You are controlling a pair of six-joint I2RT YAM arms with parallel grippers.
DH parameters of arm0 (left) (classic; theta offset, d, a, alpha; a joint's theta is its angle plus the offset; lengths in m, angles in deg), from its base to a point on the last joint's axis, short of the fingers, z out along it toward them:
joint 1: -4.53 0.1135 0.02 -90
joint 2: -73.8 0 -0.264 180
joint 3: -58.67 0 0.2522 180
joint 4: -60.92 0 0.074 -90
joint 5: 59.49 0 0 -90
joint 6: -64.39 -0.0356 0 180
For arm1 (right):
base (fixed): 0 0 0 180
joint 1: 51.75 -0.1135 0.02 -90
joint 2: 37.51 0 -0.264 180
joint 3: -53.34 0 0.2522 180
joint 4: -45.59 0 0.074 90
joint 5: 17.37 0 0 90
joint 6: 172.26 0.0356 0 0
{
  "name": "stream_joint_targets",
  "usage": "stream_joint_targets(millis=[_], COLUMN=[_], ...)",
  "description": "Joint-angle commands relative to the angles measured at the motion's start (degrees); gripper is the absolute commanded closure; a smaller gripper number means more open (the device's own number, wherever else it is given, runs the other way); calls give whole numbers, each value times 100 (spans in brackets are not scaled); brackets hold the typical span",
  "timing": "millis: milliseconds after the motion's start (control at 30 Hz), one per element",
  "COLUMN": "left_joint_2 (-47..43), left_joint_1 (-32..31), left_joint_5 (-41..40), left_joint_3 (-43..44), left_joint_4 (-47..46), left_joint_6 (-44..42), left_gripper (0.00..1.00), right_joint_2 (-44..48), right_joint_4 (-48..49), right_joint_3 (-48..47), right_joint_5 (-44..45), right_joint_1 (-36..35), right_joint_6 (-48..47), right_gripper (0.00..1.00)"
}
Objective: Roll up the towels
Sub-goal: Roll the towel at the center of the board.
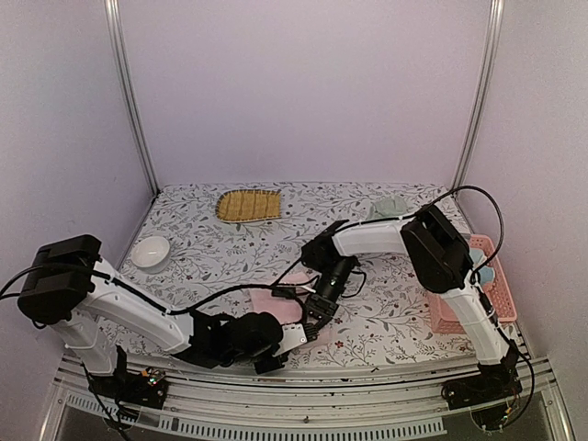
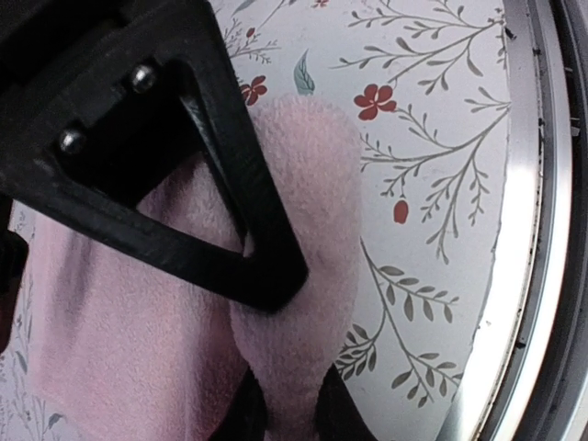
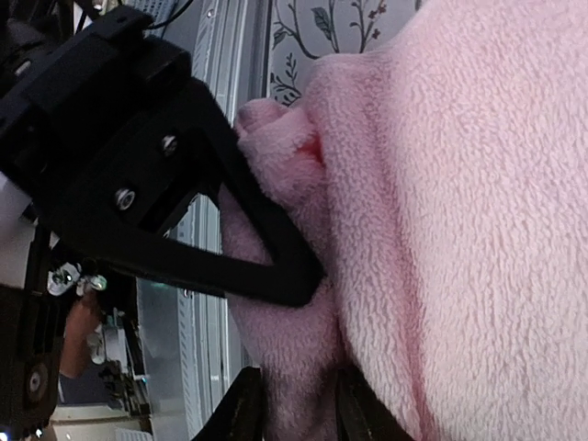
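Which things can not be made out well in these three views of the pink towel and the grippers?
Pink towel, top view: left arm and right arm cover most of it; how far it is rolled is unclear.
Left gripper, right gripper, wrist views: cloth fills the gap; whether the fingers clamp it is hidden.
Pale green cloth, top view: partly behind the right arm.
Light blue thing in the basket: too small to identify.

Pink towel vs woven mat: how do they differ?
Colour: pink towel is pale pink, woven mat yellow-brown.
Texture: pink towel fluffy, woven mat ribbed.
Pose: pink towel bunched at the near edge with the left tool and right tool on it; woven mat flat at the far edge, untouched.
Both lie on the floral table.
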Motion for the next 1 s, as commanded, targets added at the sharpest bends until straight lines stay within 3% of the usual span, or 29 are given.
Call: stream_joint_targets(millis=[0, 100, 200, 333, 667, 867, 967], left_joint_2=[-58, -23, 44, 85, -182, -16, 42], left_joint_1=[-77, -77, -77, -77, -77, 16, 304], left_joint_5=[292, 383, 445, 444, 711, 1294, 1738], left_joint_3=[27, 35, 41, 106, 53, 89, 100], left_joint_4=[121, 94, -8, -11, 159, 130, 123], left_joint_6=[-11, -4, -24, -45, 114, 205, 413], left_gripper=[93, 95, 96, 96, 98, 99, 99], right_joint_2=[426, 415, 161, -460, -823, -880, -849], right_joint_4=[-430, -287, 387, 736, 1447, 1617, 1429], right_joint_3=[-401, -755, -1030, -1533, -1435, -1488, -1609], right_joint_5=[81, -139, 107, 669, 2749, 2837, 2466], right_joint_1=[342, 455, 452, 455, 845, 934, 937], right_joint_6=[-572, -613, 112, 967, 1963, 1977, 1870], right_gripper=[66, 65, 65, 70, 75, 75, 74])
